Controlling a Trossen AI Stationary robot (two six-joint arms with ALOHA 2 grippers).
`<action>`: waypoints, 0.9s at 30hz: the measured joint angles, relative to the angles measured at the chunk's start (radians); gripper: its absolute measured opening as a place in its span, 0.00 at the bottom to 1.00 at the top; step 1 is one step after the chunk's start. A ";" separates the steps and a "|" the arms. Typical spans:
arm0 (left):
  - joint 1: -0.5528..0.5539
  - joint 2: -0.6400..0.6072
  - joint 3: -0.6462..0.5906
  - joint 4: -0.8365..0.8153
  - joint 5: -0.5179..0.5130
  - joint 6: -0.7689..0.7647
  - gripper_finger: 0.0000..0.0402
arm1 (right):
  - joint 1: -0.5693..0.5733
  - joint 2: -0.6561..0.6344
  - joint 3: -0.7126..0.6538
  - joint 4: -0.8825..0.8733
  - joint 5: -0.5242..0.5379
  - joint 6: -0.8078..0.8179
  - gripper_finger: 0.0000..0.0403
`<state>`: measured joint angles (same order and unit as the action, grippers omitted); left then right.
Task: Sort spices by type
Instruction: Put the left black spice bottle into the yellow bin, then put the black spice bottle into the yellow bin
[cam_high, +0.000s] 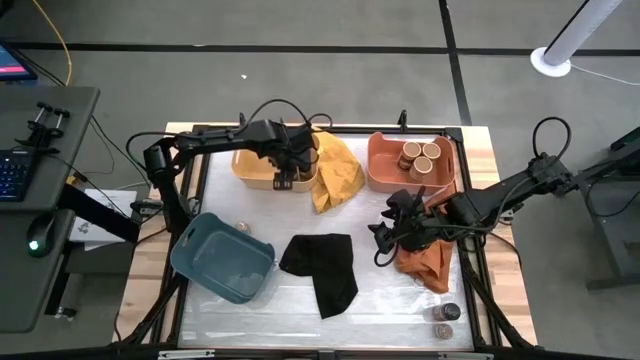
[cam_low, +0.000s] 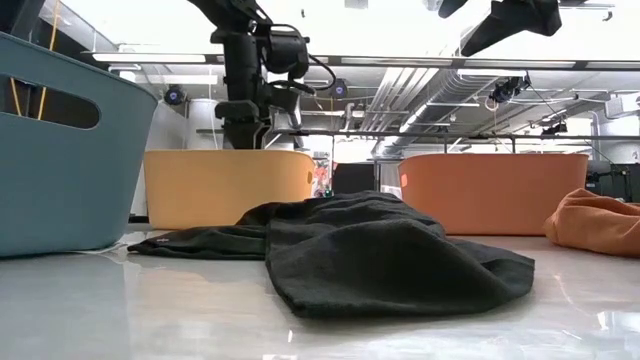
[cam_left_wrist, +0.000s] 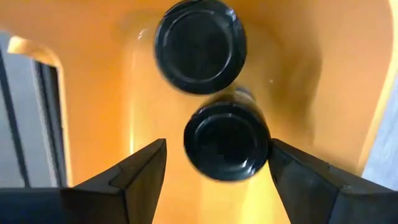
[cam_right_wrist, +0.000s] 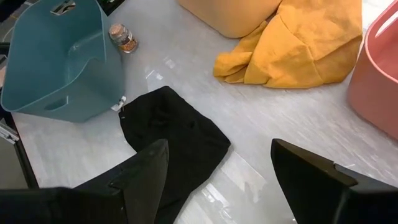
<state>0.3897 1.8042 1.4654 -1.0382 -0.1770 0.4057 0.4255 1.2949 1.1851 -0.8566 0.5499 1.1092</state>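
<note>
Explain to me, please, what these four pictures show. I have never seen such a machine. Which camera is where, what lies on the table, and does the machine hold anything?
It is a robot with two dark arms at a table; each arm ends in a two-finger gripper. One picture looks straight down, one looks level across the tabletop, and two come from cameras on the wrists.

The left gripper reaches into the yellow tray. Its wrist camera shows two black-lidded jars in that tray, one between the open fingers, which do not seem to clamp it. The right gripper hangs open over the table and holds nothing.

Also there: a coral tray with wood-lidded jars, a blue tray, yellow, black and orange cloths, and a loose jar beside the blue tray.
</note>
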 joint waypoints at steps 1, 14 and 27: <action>0.000 0.000 0.013 -0.018 -0.011 0.000 0.66 | 0.000 0.000 0.000 0.000 0.000 -0.011 0.69; 0.042 -0.020 0.255 -0.168 0.092 -0.227 0.66 | 0.002 -0.080 -0.001 -0.078 -0.067 0.005 0.69; -0.050 -0.143 0.196 0.169 0.384 -0.517 0.66 | 0.324 -0.063 -0.091 -0.200 -0.504 0.535 0.69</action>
<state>0.3394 1.6616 1.6611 -0.8689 0.2068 -0.1111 0.7493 1.2316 1.0942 -1.0569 0.0455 1.6445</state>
